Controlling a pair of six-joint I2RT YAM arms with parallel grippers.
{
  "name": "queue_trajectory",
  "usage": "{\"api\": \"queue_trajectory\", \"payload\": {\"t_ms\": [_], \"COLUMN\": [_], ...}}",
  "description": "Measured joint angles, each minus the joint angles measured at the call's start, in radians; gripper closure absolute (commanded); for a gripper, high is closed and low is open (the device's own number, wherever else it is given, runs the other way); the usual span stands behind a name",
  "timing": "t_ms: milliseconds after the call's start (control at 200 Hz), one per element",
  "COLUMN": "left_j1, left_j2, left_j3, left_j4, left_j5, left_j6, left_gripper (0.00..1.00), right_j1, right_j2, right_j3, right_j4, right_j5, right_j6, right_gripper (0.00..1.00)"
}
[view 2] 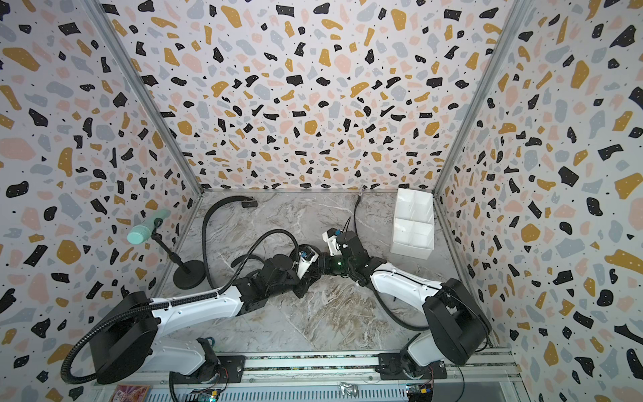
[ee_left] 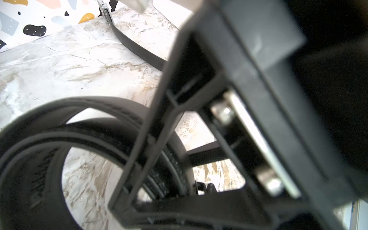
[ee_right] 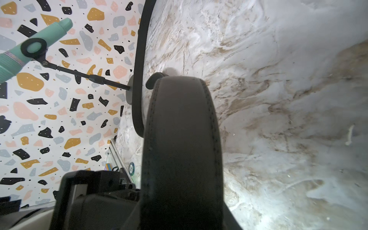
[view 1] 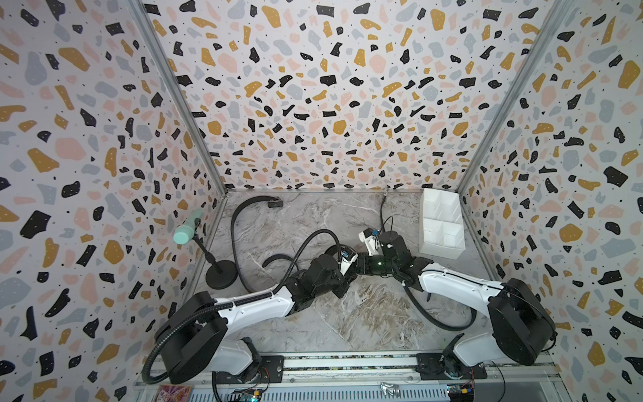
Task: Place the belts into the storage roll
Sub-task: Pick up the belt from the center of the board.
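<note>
Coiled belt (ee_left: 95, 102) lies against the left gripper (ee_left: 123, 205); a belt loop (ee_right: 179, 129) rises just before the right gripper (view 1: 362, 267); I cannot tell either grip.

I see walls (view 1: 313, 87) in a white terrazzo print, flecked with black, mustard, pale pink and blue-grey blobs. The surface (view 1: 348, 313) is grey-white marble with tan veins. The wide belt (view 1: 232, 229) is black with a black buckle (view 1: 275, 203). The thin belt (view 1: 381, 212) is black with a silver buckle (view 1: 387, 190). The rolled belt (ee_right: 179, 139) is dark, with stitched seams along both edges. The storage box (view 1: 441, 222) is plain white. The cylinder (view 1: 188, 228) is mint green and its stand (view 1: 220, 275) is black. The left arm (view 1: 257, 302) and right arm (view 1: 452, 283) are white with black joints.
</note>
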Motion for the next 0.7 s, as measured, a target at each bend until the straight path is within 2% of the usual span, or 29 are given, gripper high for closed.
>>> {"api": "queue_trajectory", "payload": {"t_ms": [60,200,305,466,701], "left_j1": [0.000,0.000,0.000,0.000,0.000], "left_j2": [0.000,0.000,-0.002,-0.013,-0.069], "left_j3": [0.003,0.021,0.037,0.052,0.068], "left_j4": [0.005,0.008,0.006,0.004,-0.061], "left_j5": [0.000,0.000,-0.004,-0.012,-0.070], "left_j6": [-0.003,-0.008,-0.013,-0.015,-0.014], "left_gripper": [0.82,0.59,0.46,0.35,0.24], "right_j1": [0.002,0.002,-0.022,-0.058,-0.103], "right_j2": [-0.010,-0.037,-0.052,-0.053,-0.089], "right_j3": [0.008,0.025,0.025,0.025,0.039], "right_j4": [-0.024,-0.064,-0.096,-0.129,-0.233], "right_j5": [0.019,0.061,0.111,0.151,0.185], "right_j6": [-0.013,-0.035,-0.051,-0.063,-0.118], "right_gripper": [0.81,0.83,0.83,0.83,0.84]}}
